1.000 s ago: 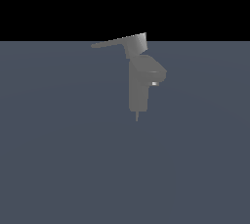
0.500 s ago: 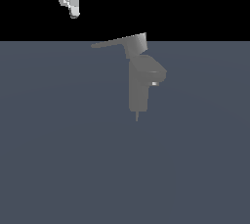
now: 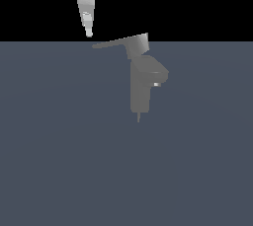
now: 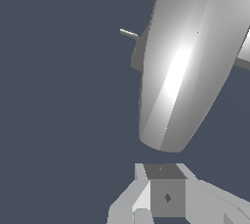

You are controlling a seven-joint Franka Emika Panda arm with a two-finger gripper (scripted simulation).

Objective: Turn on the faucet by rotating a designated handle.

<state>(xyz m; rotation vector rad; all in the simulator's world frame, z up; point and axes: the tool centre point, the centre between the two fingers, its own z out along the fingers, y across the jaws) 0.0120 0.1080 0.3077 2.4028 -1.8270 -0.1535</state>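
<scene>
The faucet (image 3: 140, 92) is a matte grey upright column on the dark floor, with a short rounded spout (image 3: 159, 73) and a bright nozzle tip. Its handle (image 3: 118, 42) is a long thin lever reaching from the top cap toward the exterior view's left. My white gripper (image 3: 89, 33) hangs tip-down just above the lever's free end, a small gap apart, fingers together and holding nothing. In the wrist view the handle (image 4: 180, 61) fills the frame as a large shiny bar. The faucet (image 4: 138, 57) column shows behind it, and my gripper (image 4: 167, 189) sits close to the bar's rounded end.
A flat dark blue-grey floor (image 3: 59, 161) spreads around the faucet. A thin spike (image 3: 138, 117) sticks out below the column's base.
My gripper has come down from the top edge and shifted toward the exterior view's right, ending just above the lever's free end. The faucet and handle have not moved.
</scene>
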